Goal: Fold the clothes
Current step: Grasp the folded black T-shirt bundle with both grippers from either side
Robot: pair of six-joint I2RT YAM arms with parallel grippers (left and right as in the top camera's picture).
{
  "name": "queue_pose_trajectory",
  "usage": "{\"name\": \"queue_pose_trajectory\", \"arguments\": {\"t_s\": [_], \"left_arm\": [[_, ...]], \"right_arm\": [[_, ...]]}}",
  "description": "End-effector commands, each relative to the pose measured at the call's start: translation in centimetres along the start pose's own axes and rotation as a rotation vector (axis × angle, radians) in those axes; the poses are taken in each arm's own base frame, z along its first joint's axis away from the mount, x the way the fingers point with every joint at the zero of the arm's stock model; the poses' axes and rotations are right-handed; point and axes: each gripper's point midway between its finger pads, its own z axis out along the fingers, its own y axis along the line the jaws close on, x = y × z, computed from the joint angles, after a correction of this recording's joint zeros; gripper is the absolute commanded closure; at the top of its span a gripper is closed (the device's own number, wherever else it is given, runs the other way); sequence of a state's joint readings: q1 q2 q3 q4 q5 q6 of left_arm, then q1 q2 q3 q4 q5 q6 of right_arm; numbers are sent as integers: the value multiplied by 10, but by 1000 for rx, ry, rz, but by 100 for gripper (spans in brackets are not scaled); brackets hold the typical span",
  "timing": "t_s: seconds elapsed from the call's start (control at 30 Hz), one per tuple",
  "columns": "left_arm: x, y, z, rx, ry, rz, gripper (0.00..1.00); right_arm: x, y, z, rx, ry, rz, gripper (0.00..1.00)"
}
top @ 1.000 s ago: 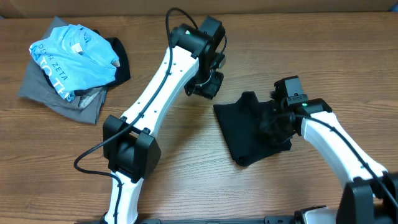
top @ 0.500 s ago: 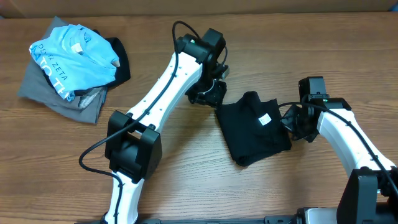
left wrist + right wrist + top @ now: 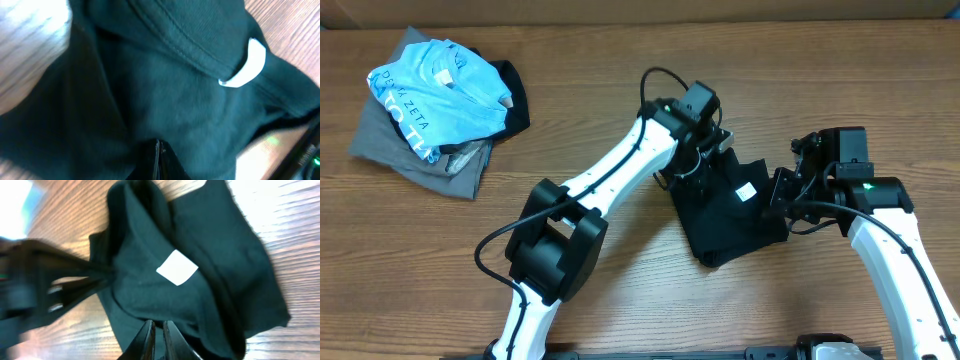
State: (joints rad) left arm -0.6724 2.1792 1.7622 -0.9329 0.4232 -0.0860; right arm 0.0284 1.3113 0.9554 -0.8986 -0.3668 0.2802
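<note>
Left end effector [image 3: 158,152], tips closed, hovers above the black tee [image 3: 725,225]; right end effector [image 3: 156,330], nearly closed, sits at its edge, grip unclear.

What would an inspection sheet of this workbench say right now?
Surface: wooden table, bare grain.
Job's things: black tee, partly folded, label up, right of centre; blue tee atop grey garment, far left.
Clutter: nothing seen.
Grippers: left gripper above black tee's top-left edge, right gripper at its right edge; grip of the right one unclear.
Cables: black cables loop beside both arms.
Surroundings: tan strip beyond the far edge.
</note>
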Motion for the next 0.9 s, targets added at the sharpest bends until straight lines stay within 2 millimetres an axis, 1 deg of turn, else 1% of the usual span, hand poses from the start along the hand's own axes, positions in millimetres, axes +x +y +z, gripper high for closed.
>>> {"name": "queue_pose_trajectory", "arguments": {"t_s": [0.0, 0.1, 0.13, 0.2, 0.27, 0.37, 0.4, 0.47, 0.53, 0.63, 0.7, 0.77, 0.83, 0.87], "left_arm": [[13, 0, 31, 48, 29, -37, 96], [14, 0, 49, 90, 29, -36, 96], [14, -1, 53, 106, 32, -37, 95], [14, -4, 53, 128, 37, -37, 90], [13, -3, 47, 126, 39, -47, 85], [7, 3, 26, 120, 36, -78, 74], [4, 6, 14, 116, 36, -97, 65], [2, 13, -8, 108, 41, -139, 55], [5, 25, -29, 91, 59, -192, 45], [18, 41, -48, 89, 107, -282, 39], [33, 51, -56, 86, 159, -354, 37], [48, 54, -58, 95, 210, -404, 36], [56, 51, -56, 125, 242, -430, 32], [57, 48, -54, 151, 244, -435, 27]], "right_arm": [[10, 9, 15, -30, 60, -43, 89], [22, 3, 40, -14, 124, -45, 89], [27, -4, 50, 6, 146, -30, 89], [35, -22, 69, 68, 191, 15, 89], [45, -40, 86, 126, 234, 59, 89], [59, -64, 107, 203, 294, 120, 93], [64, -73, 112, 245, 313, 158, 95], [71, -84, 118, 295, 338, 201, 96], [76, -90, 121, 326, 352, 246, 96], [77, -89, 119, 336, 349, 295, 96], [78, -90, 119, 343, 350, 321, 96], [79, -90, 118, 344, 353, 321, 96], [79, -90, 118, 345, 354, 321, 96], [79, -90, 118, 345, 354, 320, 96]]}}
